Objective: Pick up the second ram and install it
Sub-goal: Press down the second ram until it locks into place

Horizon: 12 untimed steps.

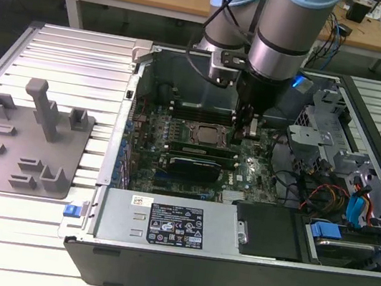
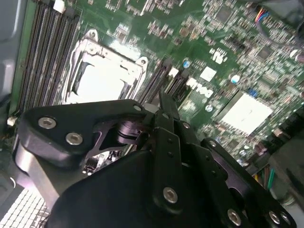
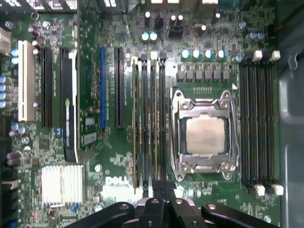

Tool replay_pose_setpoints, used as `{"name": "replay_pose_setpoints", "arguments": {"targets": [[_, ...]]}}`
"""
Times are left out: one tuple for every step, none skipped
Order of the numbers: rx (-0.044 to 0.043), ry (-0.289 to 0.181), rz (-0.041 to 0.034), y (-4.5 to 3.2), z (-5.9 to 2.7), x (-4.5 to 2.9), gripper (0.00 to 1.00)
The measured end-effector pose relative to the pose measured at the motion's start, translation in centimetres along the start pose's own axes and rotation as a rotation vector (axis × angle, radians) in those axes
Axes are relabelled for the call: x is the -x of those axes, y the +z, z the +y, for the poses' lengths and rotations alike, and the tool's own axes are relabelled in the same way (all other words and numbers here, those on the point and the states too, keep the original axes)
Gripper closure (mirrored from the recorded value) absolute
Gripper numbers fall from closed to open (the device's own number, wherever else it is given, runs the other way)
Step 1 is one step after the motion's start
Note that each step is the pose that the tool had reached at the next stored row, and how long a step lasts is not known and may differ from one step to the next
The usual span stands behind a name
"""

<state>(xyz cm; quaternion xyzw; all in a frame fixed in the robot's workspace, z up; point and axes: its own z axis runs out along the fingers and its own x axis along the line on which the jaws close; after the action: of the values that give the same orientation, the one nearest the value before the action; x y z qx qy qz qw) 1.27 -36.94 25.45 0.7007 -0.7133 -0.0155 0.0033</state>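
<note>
Your black fingers (image 3: 164, 190) sit pressed together over the motherboard's memory slots.
The thin green RAM stick (image 3: 154, 123) lies at twelve o'clock, lengthwise.

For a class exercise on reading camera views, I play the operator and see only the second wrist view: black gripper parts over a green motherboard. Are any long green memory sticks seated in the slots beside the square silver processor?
Observer: In the first wrist view, two of the four dark slots beside the square silver processor appear to hold thin green sticks. The black gripper sits at that bank's end.
Operator: Where is the holder tray?
Observer: In the exterior view, the grey plastic holder tray lies outside the open computer case, on the exterior view's left.
</note>
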Motion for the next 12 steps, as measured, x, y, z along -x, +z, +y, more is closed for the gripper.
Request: {"name": "replay_pose_setpoints", "arguments": {"targets": [[-0.0002, 0.000, -0.0001, 0.03, 0.73, 0.00, 0.92], [-0.0004, 0.000, -0.0001, 0.05, 1.42, 0.00, 0.92], [-0.0005, 0.000, 0.0000, 0.07, 2.13, -0.01, 0.92], [-0.0006, 0.000, -0.0002, 0.10, 3.11, -0.01, 0.92], [-0.0008, 0.000, -0.0002, 0.12, 3.80, -0.02, 0.92], [-0.0009, 0.000, -0.0003, 0.14, 4.37, -0.03, 0.92], [-0.0010, 0.000, -0.0001, 0.14, 4.88, -0.03, 0.92], [-0.0012, 0.000, -0.0001, 0.16, 5.41, -0.04, 0.92], [-0.0016, 0.000, -0.0002, 0.18, 6.14, -0.06, 0.92], [-0.0019, 0.000, -0.0002, 0.20, 6.79, -0.07, 0.92], [-0.0020, 0.000, -0.0002, 0.21, 7.13, -0.07, 0.92], [-0.0020, 0.000, -0.0002, 0.21, 7.27, -0.07, 0.92]]}}
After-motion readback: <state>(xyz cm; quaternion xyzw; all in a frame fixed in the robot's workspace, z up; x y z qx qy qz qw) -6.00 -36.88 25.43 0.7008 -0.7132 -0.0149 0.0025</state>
